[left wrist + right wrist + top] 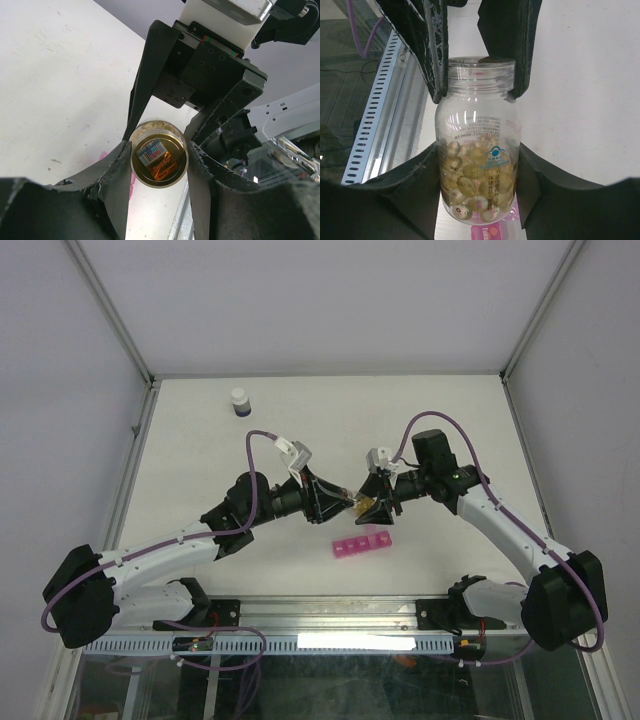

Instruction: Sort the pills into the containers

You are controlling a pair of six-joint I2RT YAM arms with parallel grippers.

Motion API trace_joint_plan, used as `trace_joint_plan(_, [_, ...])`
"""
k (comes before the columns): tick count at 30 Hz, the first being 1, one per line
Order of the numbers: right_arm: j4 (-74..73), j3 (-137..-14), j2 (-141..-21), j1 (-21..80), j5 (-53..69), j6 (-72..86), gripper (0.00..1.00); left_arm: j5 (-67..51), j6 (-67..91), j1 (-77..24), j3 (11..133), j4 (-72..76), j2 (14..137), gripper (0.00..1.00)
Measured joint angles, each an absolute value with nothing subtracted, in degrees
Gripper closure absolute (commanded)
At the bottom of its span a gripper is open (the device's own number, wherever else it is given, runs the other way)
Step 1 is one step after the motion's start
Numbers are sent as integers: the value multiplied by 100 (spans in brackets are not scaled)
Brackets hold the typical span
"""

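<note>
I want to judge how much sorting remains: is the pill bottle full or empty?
About half full: yellow softgels fill the clear bottle from its base to mid-height; above that it is empty.

Bright-pink translucent plastic pill-box strip (491, 233): in right wrist view cut off by bottom edge, mostly hidden behind clear plastic bottle of yellow capsules (479, 150); lid lettering only partly shown. Same strip (132, 185) in left wrist view: mere sliver behind left finger (112, 195). Strip (362, 545) in top view: compartment contents too small to tell. Fine print on bottle: too small to read. Sticker (152, 151) seen through bottle end: blurred. White-capped dark bottle (240, 402): label too small to read.
</note>
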State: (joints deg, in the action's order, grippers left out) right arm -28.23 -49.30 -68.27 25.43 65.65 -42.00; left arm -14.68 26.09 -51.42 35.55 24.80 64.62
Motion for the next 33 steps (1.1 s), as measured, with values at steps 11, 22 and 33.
trace_joint_plan(11, [-2832, -4930, -6853, 2543, 6556, -4064, 51, -1446, 2709, -5142, 3559, 2475, 6488, 100])
trace_joint_plan(22, [-2200, -4930, -6853, 2628, 6514, -3229, 35, -1192, 3052, -5140, 3505, 2744, 6504, 100])
trace_joint_plan(33, [-1859, -4930, -6862, 2742, 6386, -2832, 37, -1057, 3208, -5140, 3498, 2858, 6600, 100])
